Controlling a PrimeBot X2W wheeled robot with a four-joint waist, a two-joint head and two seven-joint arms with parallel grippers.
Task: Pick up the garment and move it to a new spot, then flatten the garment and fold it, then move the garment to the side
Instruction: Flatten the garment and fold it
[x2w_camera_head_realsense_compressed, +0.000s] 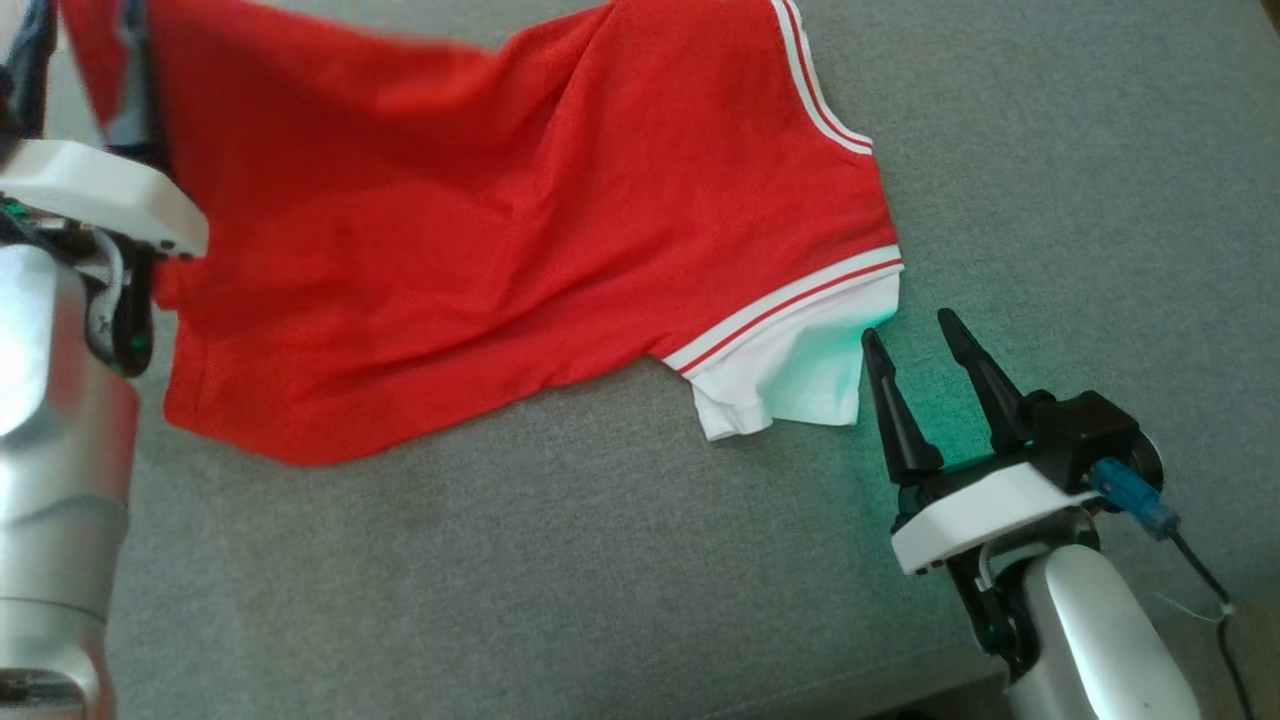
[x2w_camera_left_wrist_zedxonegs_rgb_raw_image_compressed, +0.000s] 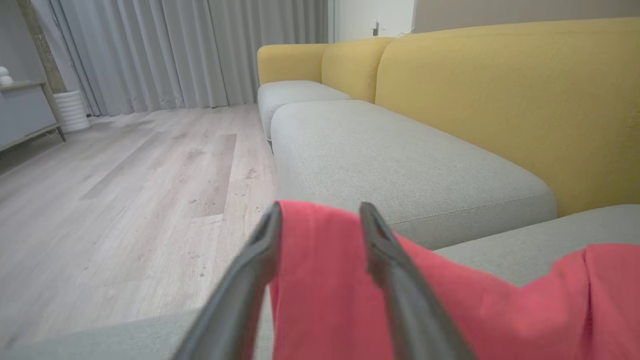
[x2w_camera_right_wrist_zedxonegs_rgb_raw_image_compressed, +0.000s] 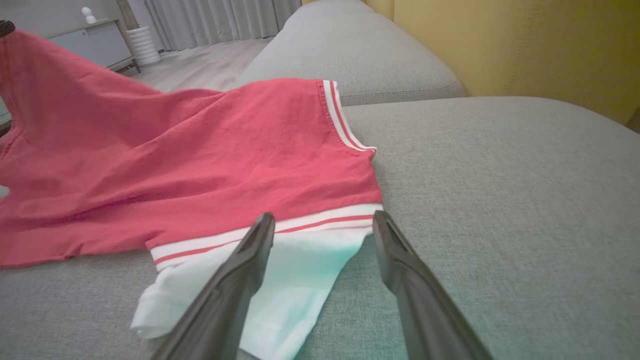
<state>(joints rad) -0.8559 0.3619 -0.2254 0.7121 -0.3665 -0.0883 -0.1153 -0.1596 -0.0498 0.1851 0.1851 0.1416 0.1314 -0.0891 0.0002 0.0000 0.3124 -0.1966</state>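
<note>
Garment (x2w_camera_head_realsense_compressed: 520, 230) top edge cut off, left pincer (x2w_camera_left_wrist_zedxonegs_rgb_raw_image_compressed: 317, 211) straddling red cloth, grip unclear, right pincer (x2w_camera_head_realsense_compressed: 908, 326) wide open, empty

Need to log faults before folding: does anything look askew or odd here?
Yes. The shirt is not flat: its left end is raised off the cushion, draped across the left end effector, and the body is wrinkled. The white sleeve by the open right end effector is crumpled.
</note>
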